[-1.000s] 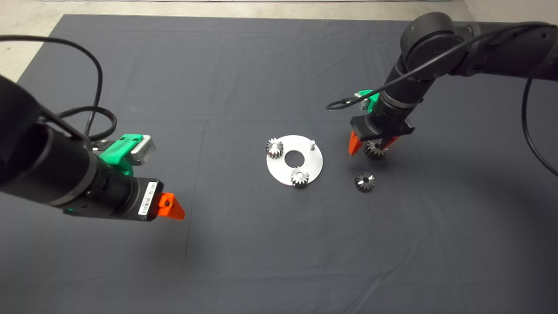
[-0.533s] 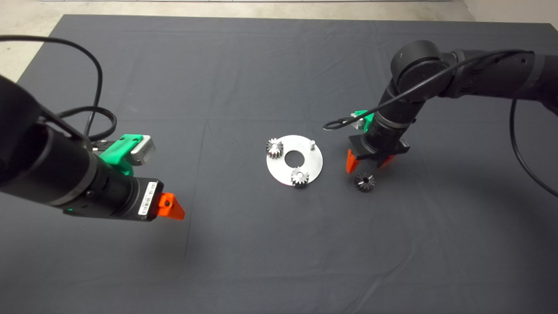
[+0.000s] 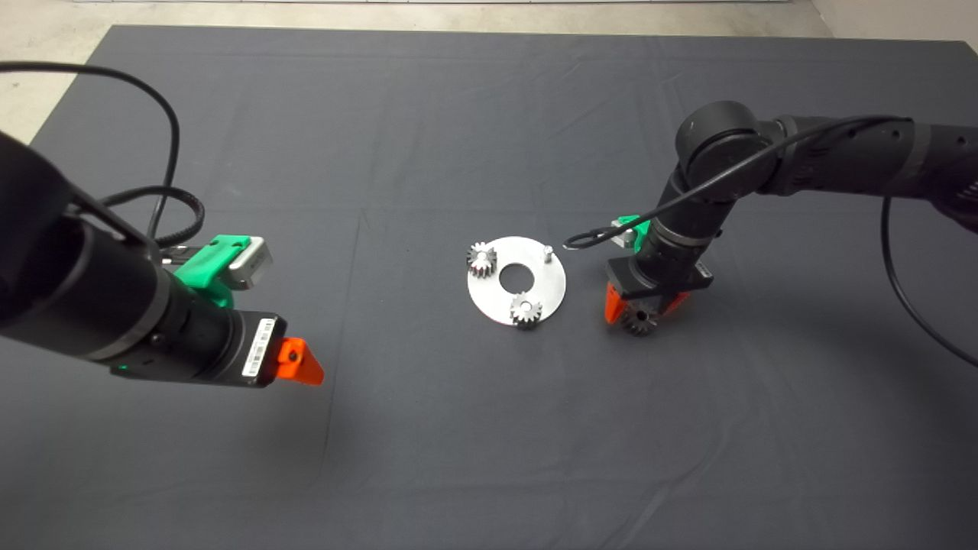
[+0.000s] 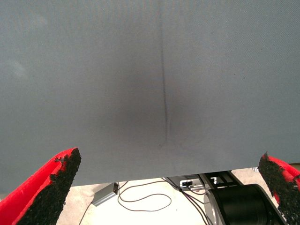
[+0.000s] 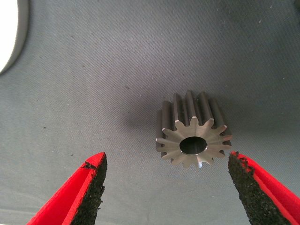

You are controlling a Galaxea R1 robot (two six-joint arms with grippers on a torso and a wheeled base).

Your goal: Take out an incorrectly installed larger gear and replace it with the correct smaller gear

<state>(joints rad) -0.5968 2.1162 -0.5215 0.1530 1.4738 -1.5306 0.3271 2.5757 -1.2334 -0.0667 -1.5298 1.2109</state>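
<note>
Smaller gear: the small dark-grey steel gear with short teeth and a shiny hub around a centre hole [image 5: 192,138] lies flat on the dark mat [image 3: 474,428], just right of the round silver metal plate [image 3: 546,294]; in the head view it [image 3: 640,322] shows only partly beneath the right gripper.

Right gripper: the black gripper with two red fingers [image 5: 166,192] hangs directly over that gear, its black-padded fingers [image 5: 89,194] spread wide, one on each side of the gear and neither touching it; in the head view it [image 3: 642,305] sits at the end of the black arm reaching in from the right.

Larger gear: it does not show in any current view, so its place cannot be told.

Plate: the silver disc has a round hole in its middle and lies at the centre of the mat; a small steel gear [image 3: 481,260] sits on a peg at its left edge, another small steel gear [image 3: 526,310] sits on a peg at its near edge, and a bare short metal peg [image 3: 548,253] stands at its far right.

Left gripper: the second black gripper with red fingers [image 3: 299,363] hovers over bare mat well to the left of the plate; in its wrist view the fingers [image 4: 51,187] stand wide apart with nothing between them.
</note>
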